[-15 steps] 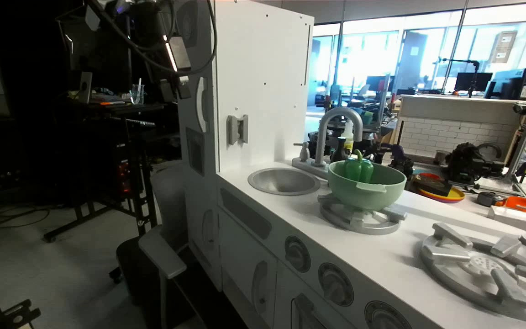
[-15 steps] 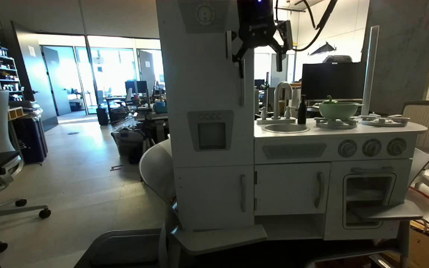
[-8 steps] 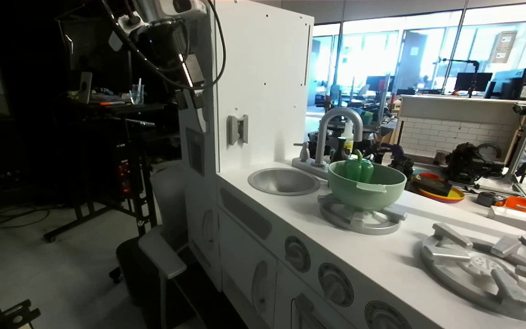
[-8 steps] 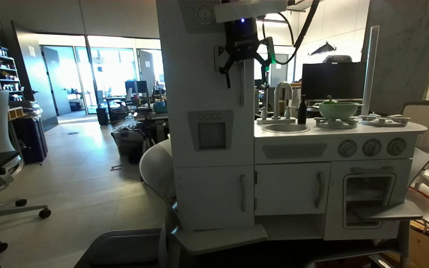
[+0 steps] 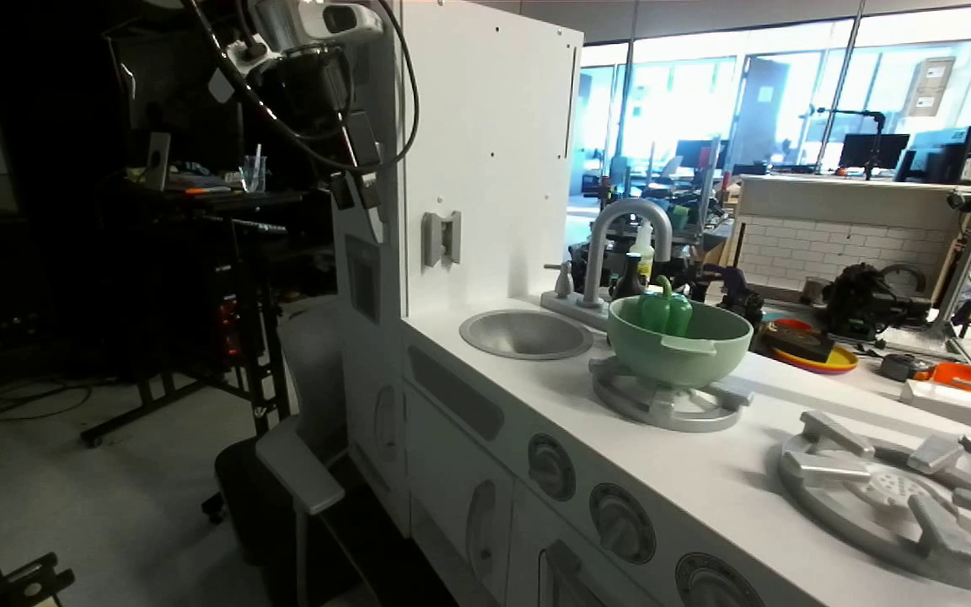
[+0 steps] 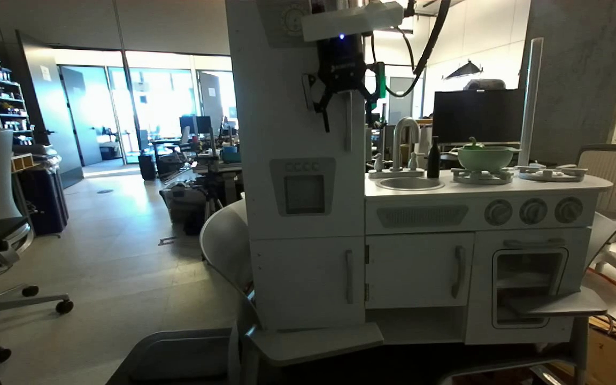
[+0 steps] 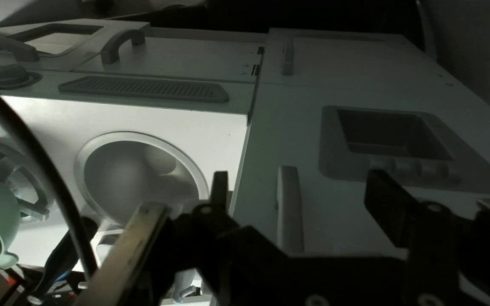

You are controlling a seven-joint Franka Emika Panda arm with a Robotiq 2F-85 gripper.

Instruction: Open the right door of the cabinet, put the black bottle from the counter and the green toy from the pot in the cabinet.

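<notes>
Bright windows beyond a pale floor

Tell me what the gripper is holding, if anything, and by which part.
Nothing: the gripper is open, and the wrist view shows gaps on both sides of the upper door handle.

Green toy partly hidden; cabinet cropped above.

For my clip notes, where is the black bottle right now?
In an exterior view, right of centre, the black bottle stands upright on the counter, between the faucet to the left and the pale green pot to the right.
</notes>
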